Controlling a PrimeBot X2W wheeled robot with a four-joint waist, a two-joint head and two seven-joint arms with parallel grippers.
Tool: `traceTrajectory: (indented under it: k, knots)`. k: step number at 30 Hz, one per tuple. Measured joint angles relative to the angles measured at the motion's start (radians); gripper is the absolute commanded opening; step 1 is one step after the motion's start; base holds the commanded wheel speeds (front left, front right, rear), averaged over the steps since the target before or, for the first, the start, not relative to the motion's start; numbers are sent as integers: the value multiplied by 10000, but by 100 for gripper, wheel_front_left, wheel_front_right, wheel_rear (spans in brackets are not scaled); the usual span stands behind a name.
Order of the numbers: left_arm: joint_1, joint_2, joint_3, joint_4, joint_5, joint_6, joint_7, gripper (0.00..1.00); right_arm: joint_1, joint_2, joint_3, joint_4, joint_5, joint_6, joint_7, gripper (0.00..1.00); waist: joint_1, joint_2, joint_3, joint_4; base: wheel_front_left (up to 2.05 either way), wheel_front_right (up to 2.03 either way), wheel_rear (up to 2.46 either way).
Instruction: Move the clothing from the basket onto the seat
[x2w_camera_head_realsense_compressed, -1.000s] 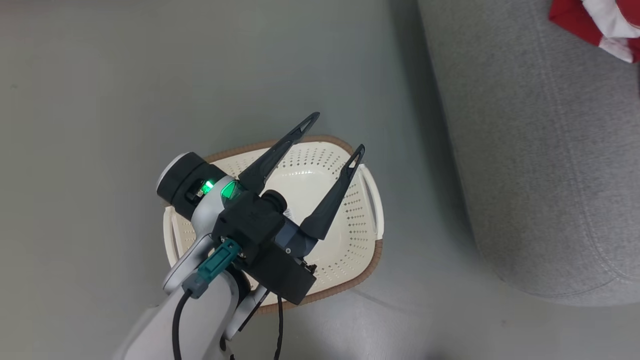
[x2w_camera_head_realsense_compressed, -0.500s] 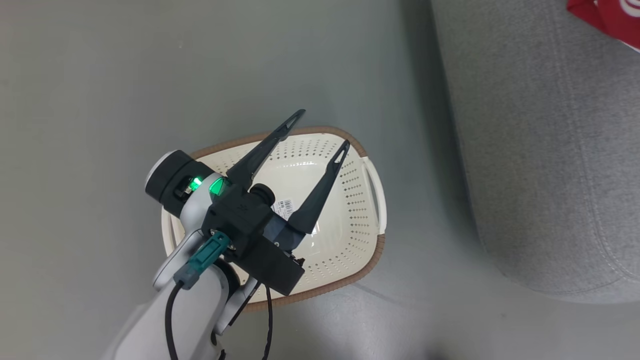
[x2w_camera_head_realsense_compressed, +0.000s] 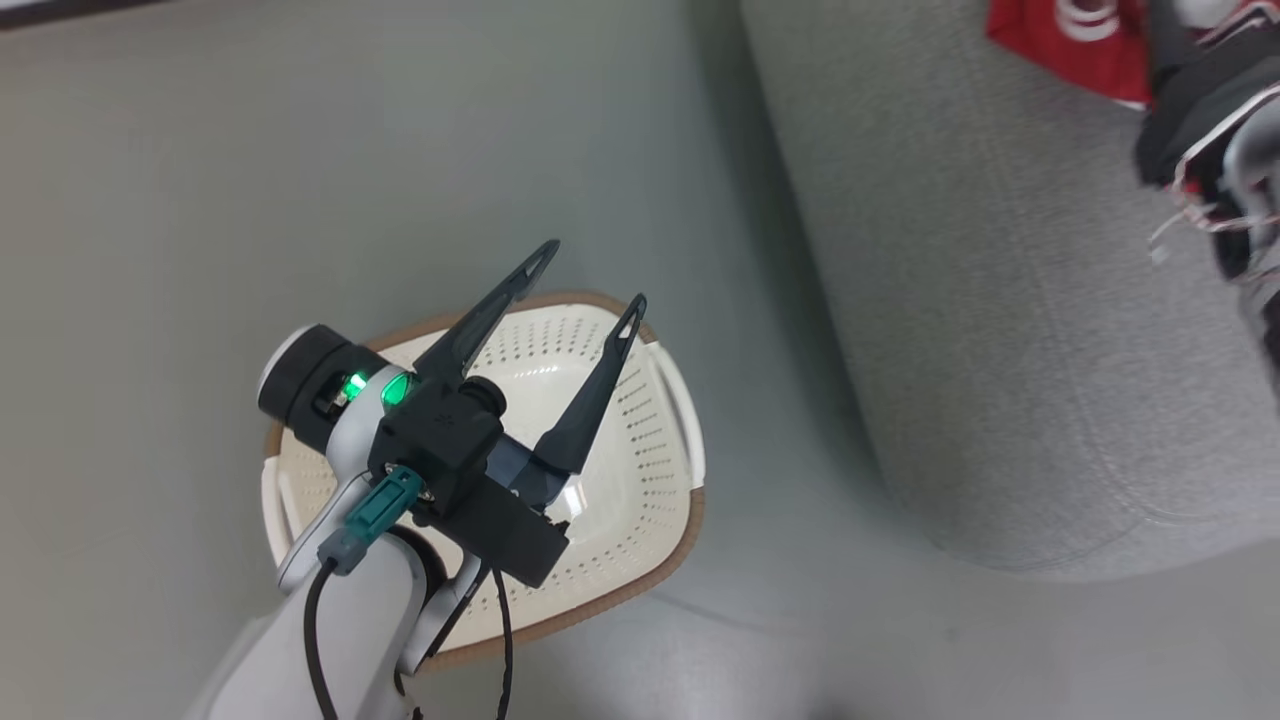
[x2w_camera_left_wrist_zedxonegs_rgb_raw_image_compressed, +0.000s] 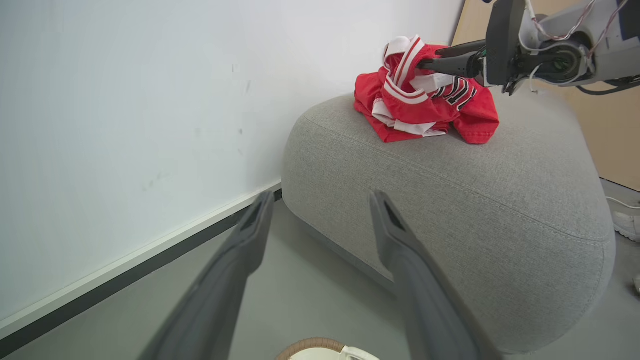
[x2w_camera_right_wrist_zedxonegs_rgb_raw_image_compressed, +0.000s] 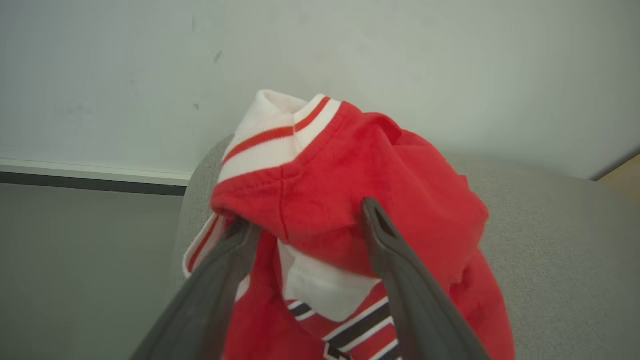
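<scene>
Clothing (x2w_camera_head_realsense_compressed: 1060, 40) cut by the head view's top edge, basket (x2w_camera_head_realsense_compressed: 650, 470) partly hidden beneath the left arm (x2w_camera_head_realsense_compressed: 350, 610)

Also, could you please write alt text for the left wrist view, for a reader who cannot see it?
Red and white clothing lies heaped on a large grey seat, with the right tool reaching its fingertips to the pile from the view's right. In the foreground the left tool is open, and the rim of the basket shows at the bottom edge.

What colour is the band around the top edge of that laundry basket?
Brown band, on a cream-white basket. The head view shows it best.
</scene>
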Motion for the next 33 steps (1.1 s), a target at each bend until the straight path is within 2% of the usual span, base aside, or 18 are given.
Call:
traceTrajectory:
  k: [2, 8, 17, 24, 33]
  knots:
    - [104, 2, 29, 198, -67, 4, -81, 100, 224, 190, 148, 61, -92, 117, -75, 100, 0, 0, -247, -223, 0, 0, 0]
    - [350, -52, 77, 583, -219, 8, -270, 100, 422, 238, 311, 155, -232, 274, -230, 100, -1, -1, -874, -591, 0, 0, 0]
    - [924, -389, 322, 1241, -729, 215, -711, 100, 956, 514, 401, 328, -226, 466, -316, 100, -2, -2, -2042, -828, 0, 0, 0]
    - [1482, -477, 765, 1737, -991, 550, -1053, 100, 1615, 951, 395, 192, -105, 629, -330, 100, -3, -3, -2984, -661, 0, 0, 0]
    - [2560, -385, 1559, 2169, -1475, 1047, -1319, 100, 2661, 1446, 286, -483, 288, 715, -332, 100, -3, -3, -4070, -57, 0, 0, 0]
